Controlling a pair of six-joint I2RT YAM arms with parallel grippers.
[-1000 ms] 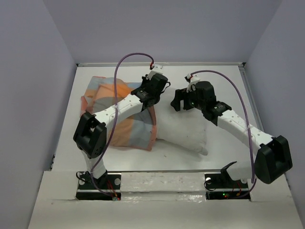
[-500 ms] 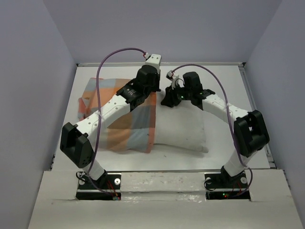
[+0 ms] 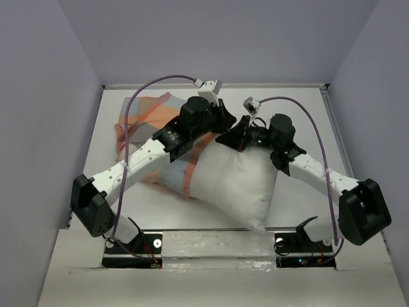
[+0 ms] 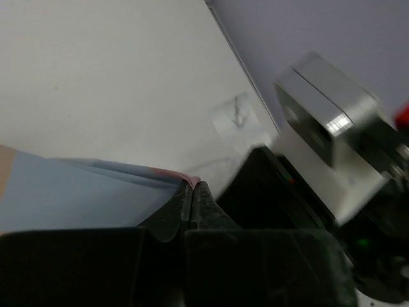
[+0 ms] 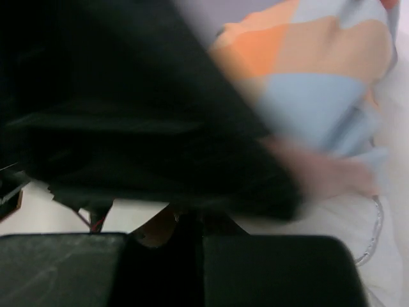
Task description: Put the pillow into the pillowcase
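The white pillow (image 3: 236, 185) is raised at its far end and slopes down to a corner near the table's front edge. The checked pillowcase (image 3: 150, 112) lies bunched at the far left, and its orange hem wraps the pillow's left side. My left gripper (image 3: 225, 120) is shut on the pillowcase's pink-edged hem (image 4: 182, 176), seen at its jaws (image 4: 192, 184). My right gripper (image 3: 231, 137) sits right beside it at the pillow's top corner. Its jaws (image 5: 188, 217) are closed, and what they pinch is hidden. Pillowcase (image 5: 319, 77) and pillow (image 5: 358, 256) show beyond them.
The white table (image 3: 307, 109) is walled by lilac panels on three sides. Purple cables (image 3: 160, 83) arch over both arms. The right arm's wrist (image 4: 332, 109) fills the left wrist view's right side. The left arm (image 5: 128, 96) is a dark blur across the right wrist view.
The right gripper went from wide open to shut beside the left gripper. Both grippers rose, the pillow's far end lifted off the table, and the pillowcase bunched up to the left.
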